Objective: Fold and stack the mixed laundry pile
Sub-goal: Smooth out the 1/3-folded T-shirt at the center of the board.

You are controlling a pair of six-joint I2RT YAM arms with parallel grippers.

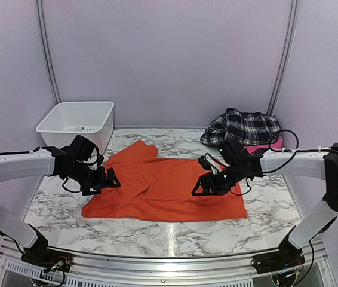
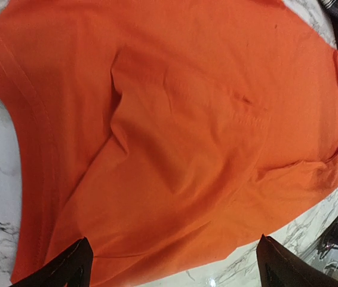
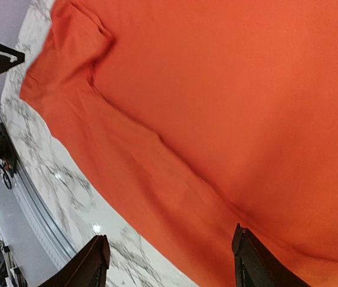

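Note:
The orange t-shirt [image 1: 163, 188] lies spread on the marble table, folded lengthwise, filling the left wrist view [image 2: 175, 131] and the right wrist view [image 3: 217, 107]. My left gripper [image 1: 108, 179] hovers over its left edge, open, nothing between the fingers. My right gripper [image 1: 205, 185] hovers over the shirt's right half, open and holding nothing. In the left wrist view the gripper [image 2: 172, 263] has its fingertips [image 2: 76, 263] wide apart above the cloth. The right gripper [image 3: 172, 260] also shows a wide gap. The plaid shirt [image 1: 243, 127] lies bunched at the back right.
A white plastic bin [image 1: 76, 122] stands at the back left. A folded pink garment [image 1: 263, 146] lies under the plaid shirt at the back right. The metal rail [image 1: 169, 263] runs along the table's near edge.

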